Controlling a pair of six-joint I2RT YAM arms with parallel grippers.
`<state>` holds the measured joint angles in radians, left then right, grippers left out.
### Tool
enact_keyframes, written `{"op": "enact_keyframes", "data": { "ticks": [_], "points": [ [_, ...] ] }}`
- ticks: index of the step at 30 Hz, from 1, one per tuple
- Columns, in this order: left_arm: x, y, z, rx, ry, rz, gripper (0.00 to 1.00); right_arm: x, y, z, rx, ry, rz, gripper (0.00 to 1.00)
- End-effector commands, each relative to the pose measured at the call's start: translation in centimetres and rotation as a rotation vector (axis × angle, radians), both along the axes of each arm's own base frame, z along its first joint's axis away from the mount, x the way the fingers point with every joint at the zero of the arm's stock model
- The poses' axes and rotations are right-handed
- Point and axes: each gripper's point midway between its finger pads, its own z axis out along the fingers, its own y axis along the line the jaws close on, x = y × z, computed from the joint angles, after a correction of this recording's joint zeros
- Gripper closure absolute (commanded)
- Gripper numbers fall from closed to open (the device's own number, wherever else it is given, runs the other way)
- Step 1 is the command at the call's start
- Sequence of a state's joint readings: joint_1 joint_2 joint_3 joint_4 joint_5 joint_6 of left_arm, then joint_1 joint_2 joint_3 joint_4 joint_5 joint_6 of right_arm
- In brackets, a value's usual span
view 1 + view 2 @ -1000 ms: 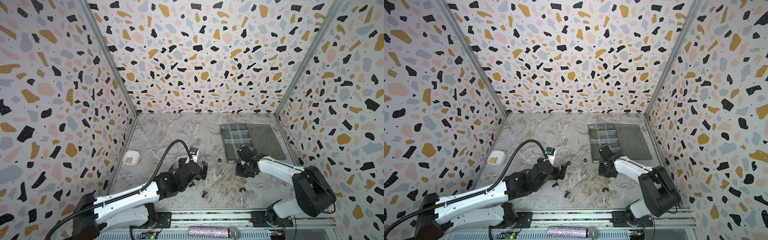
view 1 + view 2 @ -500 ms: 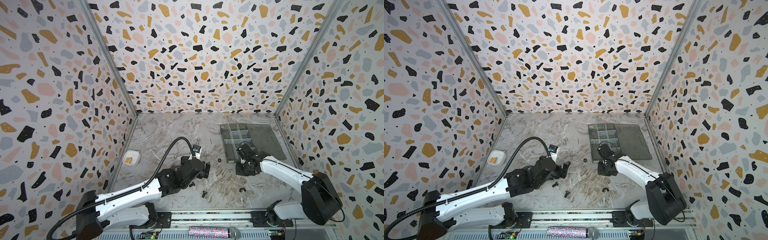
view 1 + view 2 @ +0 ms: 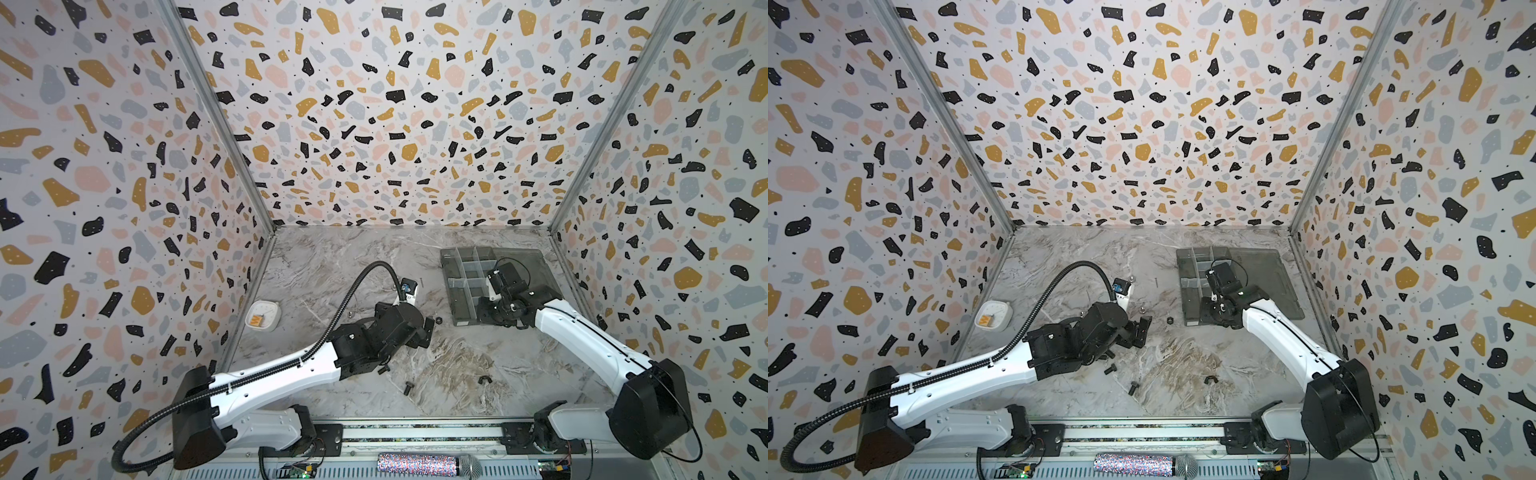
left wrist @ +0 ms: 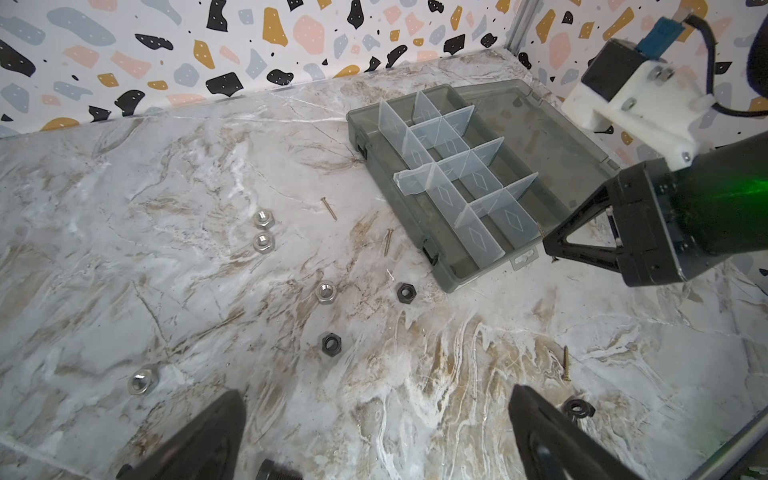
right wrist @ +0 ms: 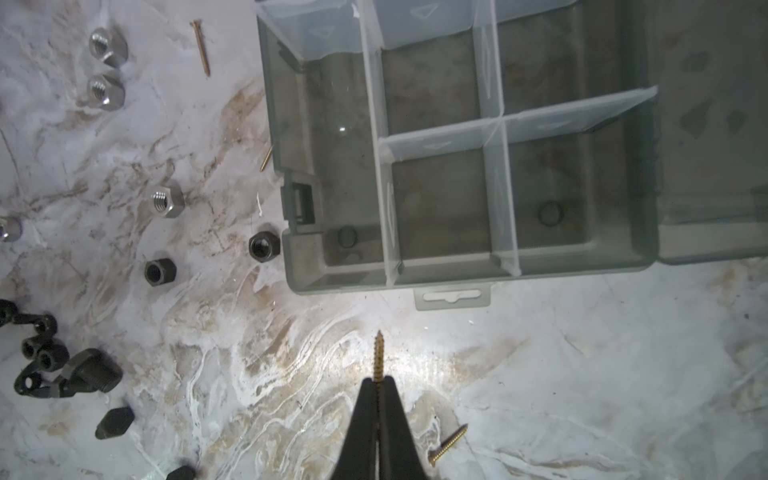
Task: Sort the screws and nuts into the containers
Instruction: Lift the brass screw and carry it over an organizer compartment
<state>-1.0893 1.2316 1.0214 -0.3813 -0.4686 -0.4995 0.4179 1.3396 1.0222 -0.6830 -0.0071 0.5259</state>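
My right gripper (image 5: 378, 380) is shut on a thin brass screw (image 5: 378, 353), whose threaded tip sticks out past the fingertips. It hovers at the near edge of the grey organiser box (image 5: 291, 257), just outside its containers; in a top view the gripper (image 3: 484, 311) is at the box (image 3: 457, 305). My left gripper (image 4: 376, 395) stands open over bare table. Silver nuts (image 4: 263, 219), black hex nuts (image 4: 406, 293), a winged nut (image 4: 577, 408) and brass screws (image 4: 388, 242) lie loose. A black bolt (image 3: 408, 388) lies nearer the front.
The box lid (image 3: 523, 266) lies open flat toward the right wall. A white dish (image 3: 262, 316) sits by the left wall. Another brass screw (image 5: 449, 442) lies beside my right fingers. Patterned walls close three sides; a rail (image 3: 415, 434) runs along the front.
My right gripper has carried the brass screw away from the front, up to the box's near edge. My left gripper has drifted slightly right and stayed open.
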Motion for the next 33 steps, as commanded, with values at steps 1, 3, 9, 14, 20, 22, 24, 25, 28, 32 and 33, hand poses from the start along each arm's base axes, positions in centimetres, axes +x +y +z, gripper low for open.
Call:
{"op": "enact_keyframes", "data": {
  "ticks": [1, 3, 9, 14, 20, 22, 24, 25, 28, 32, 33],
  "points": [
    [0.3, -0.7, 1.4, 0.005, -0.023, -0.019, 0.0, 1.6, -1.0, 0.7, -0.024, -0.026, 0.013, 0.98],
    [0.4, -0.9, 1.8, 0.006, -0.03, -0.02, 0.0, 2.8, -1.6, 0.9, -0.023, -0.042, -0.001, 0.98],
    [0.9, -1.2, 2.8, 0.009, -0.05, -0.015, 0.0, 6.6, -2.6, 1.3, 0.006, -0.075, -0.028, 0.98],
    [1.2, -0.9, 3.1, 0.03, -0.067, 0.004, 0.0, 8.3, -2.0, 0.9, 0.019, -0.075, -0.014, 0.98],
    [1.4, -0.3, 2.4, 0.046, -0.066, 0.033, 0.0, 8.8, 0.3, 0.5, 0.048, -0.078, 0.033, 0.98],
    [1.3, -0.1, 2.2, 0.046, -0.063, 0.036, 0.0, 9.0, 1.2, 0.3, 0.052, -0.075, 0.052, 0.98],
    [1.2, 0.2, 2.0, 0.048, -0.062, 0.042, 0.0, 9.2, 2.1, 0.2, 0.058, -0.073, 0.069, 0.98],
    [1.2, 0.4, 1.9, 0.052, -0.061, 0.045, 0.0, 9.2, 2.6, 0.1, 0.061, -0.07, 0.08, 0.98],
    [1.0, 1.1, 1.6, 0.056, -0.061, 0.062, 0.0, 9.2, 4.2, -0.5, 0.063, -0.06, 0.115, 0.98],
    [0.8, 1.7, 1.3, 0.053, -0.059, 0.075, 0.0, 9.1, 5.6, -1.7, 0.065, -0.036, 0.147, 0.98],
    [0.8, 1.8, 1.2, 0.053, -0.06, 0.078, 0.0, 9.1, 5.7, -2.0, 0.064, -0.03, 0.149, 0.98]
  ]
}}
